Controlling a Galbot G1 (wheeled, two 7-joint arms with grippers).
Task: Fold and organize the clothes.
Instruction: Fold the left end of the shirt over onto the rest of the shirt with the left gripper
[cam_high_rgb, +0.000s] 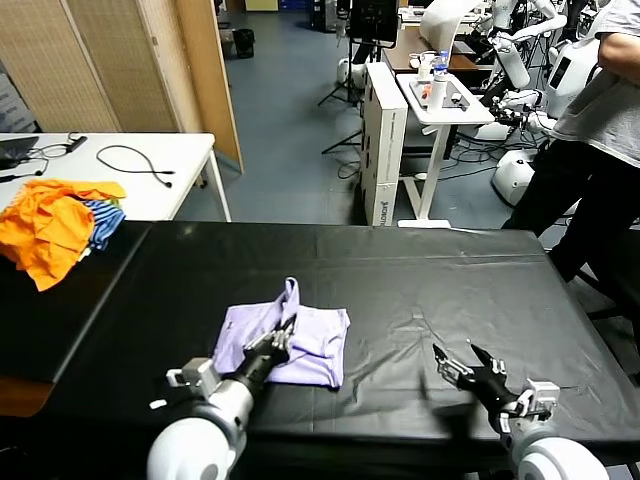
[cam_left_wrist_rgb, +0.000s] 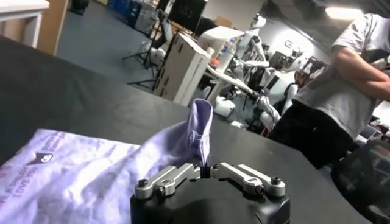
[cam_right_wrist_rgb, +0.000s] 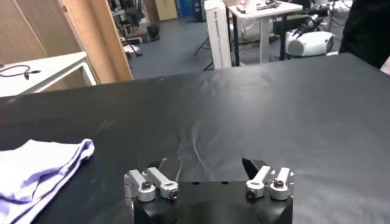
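Note:
The pale lavender T-shirt (cam_high_rgb: 300, 340) lies folded on the black table (cam_high_rgb: 420, 290), left of centre near the front. My left gripper (cam_high_rgb: 283, 333) is shut on a fold of it and holds that fold pulled up into a peak (cam_high_rgb: 291, 292). In the left wrist view the gripper (cam_left_wrist_rgb: 206, 170) pinches the raised lavender cloth (cam_left_wrist_rgb: 196, 131), and a dark purple print (cam_left_wrist_rgb: 39, 158) shows on the flat part. My right gripper (cam_high_rgb: 462, 363) is open and empty over bare table at the front right. In the right wrist view the open gripper (cam_right_wrist_rgb: 209, 165) is over bare table and the shirt's edge (cam_right_wrist_rgb: 42, 164) lies off to one side.
Orange garments and a blue-striped cloth (cam_high_rgb: 55, 225) lie piled at the table's far left. A white table (cam_high_rgb: 120, 165) with cables stands behind it. A person (cam_high_rgb: 600, 130) stands at the far right. A white cart (cam_high_rgb: 440, 100) stands behind the table.

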